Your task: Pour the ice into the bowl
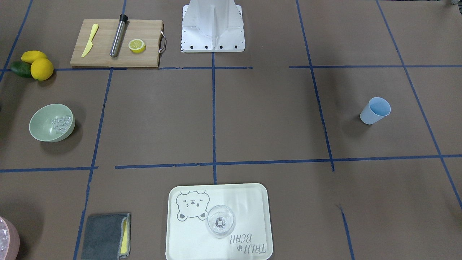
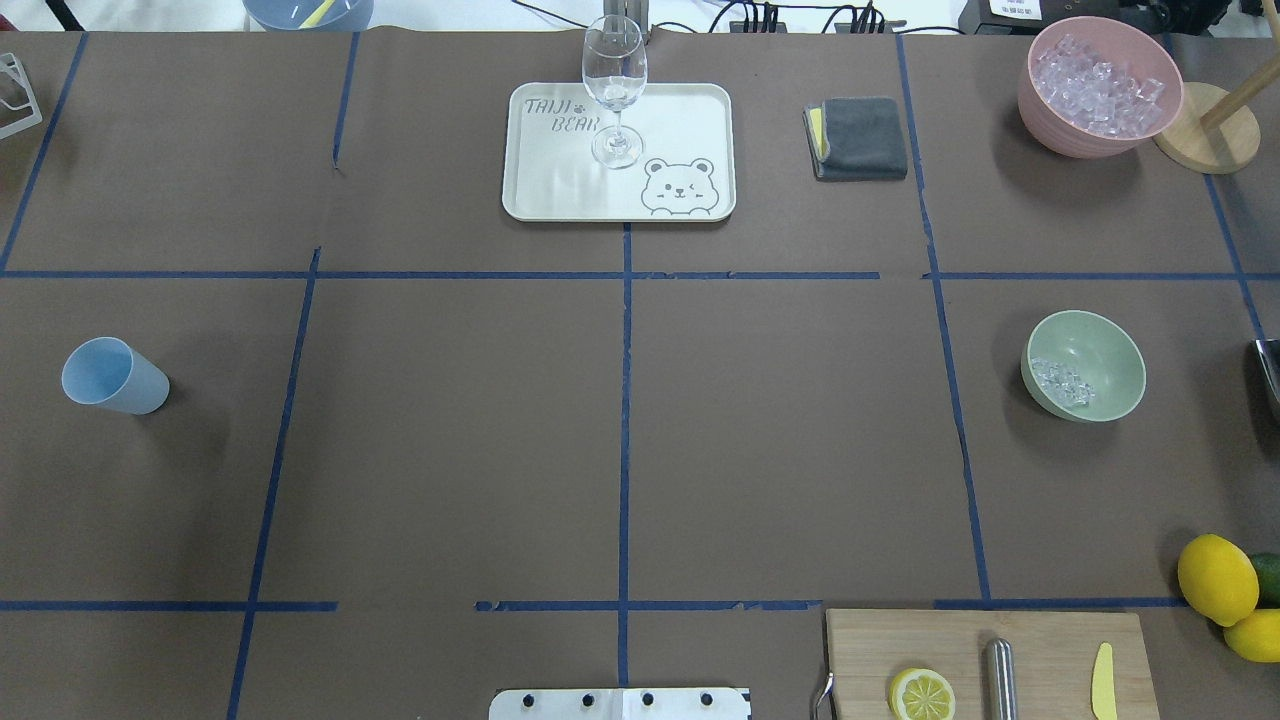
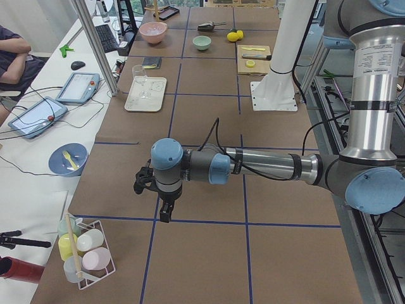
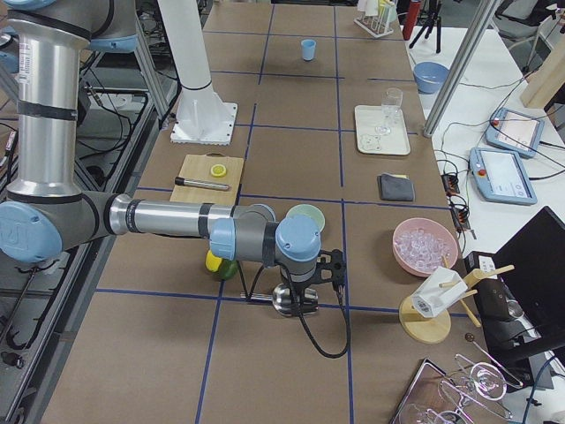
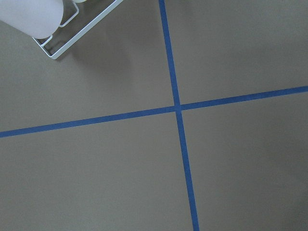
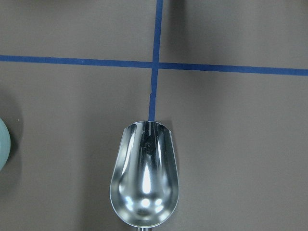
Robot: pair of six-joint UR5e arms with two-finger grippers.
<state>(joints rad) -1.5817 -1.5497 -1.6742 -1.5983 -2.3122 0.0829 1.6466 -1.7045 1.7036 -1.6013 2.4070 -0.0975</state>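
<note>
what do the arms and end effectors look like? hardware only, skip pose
The left arm and right arm match: silver metal tubes, dark grey joint housings, round pale blue caps. The left arm's upright link carries a white printed label. The left end effector and right end effector are black, with a loose black cable looping at each wrist.

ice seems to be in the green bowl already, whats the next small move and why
Probably none beyond leaving the left arm and right arm parked: the ice lies inside the bowl, the blue cup looks empty, and the metal scoop under the right wrist is empty too.
</note>
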